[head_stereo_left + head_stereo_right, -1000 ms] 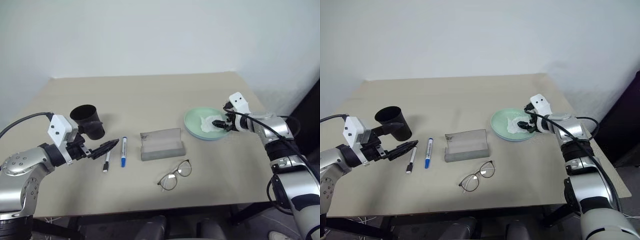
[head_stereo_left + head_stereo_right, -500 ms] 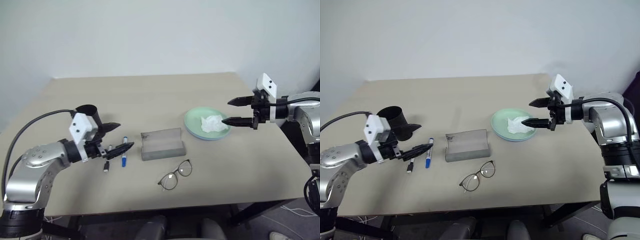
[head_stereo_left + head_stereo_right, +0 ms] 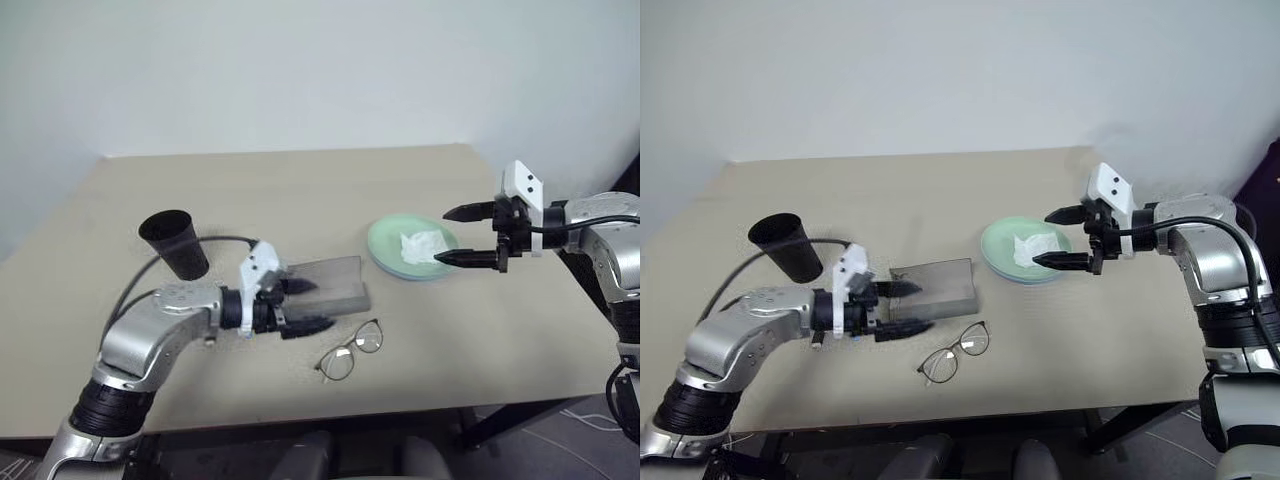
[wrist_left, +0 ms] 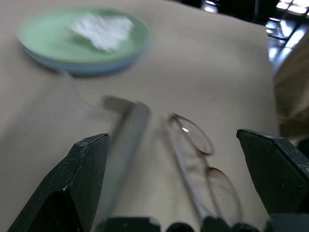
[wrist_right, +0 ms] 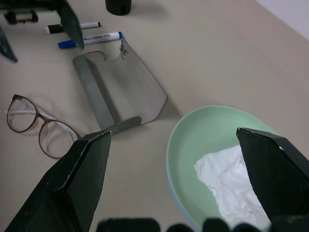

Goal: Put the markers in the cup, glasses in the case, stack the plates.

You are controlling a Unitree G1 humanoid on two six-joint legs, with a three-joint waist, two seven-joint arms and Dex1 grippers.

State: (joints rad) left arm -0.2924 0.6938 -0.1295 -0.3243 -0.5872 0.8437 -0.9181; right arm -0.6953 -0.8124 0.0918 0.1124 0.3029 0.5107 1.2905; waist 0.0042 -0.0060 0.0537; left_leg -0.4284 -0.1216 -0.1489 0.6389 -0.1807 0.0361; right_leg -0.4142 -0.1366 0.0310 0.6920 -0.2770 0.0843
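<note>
Our left gripper (image 3: 297, 306) hangs spread wide and empty over the near left end of the open case (image 3: 325, 285). The glasses (image 3: 349, 351) lie just beyond its fingertips, nearer the table's front edge, untouched. The markers (image 5: 81, 33) rest side by side behind that wrist, and the cup (image 3: 175, 243) stands upright farther left. Our right gripper (image 3: 470, 236) is likewise spread and empty, held above the right rim of the plates (image 3: 385, 240), mint green stacked on light blue, with a crumpled tissue (image 3: 422, 246) on top.
</note>
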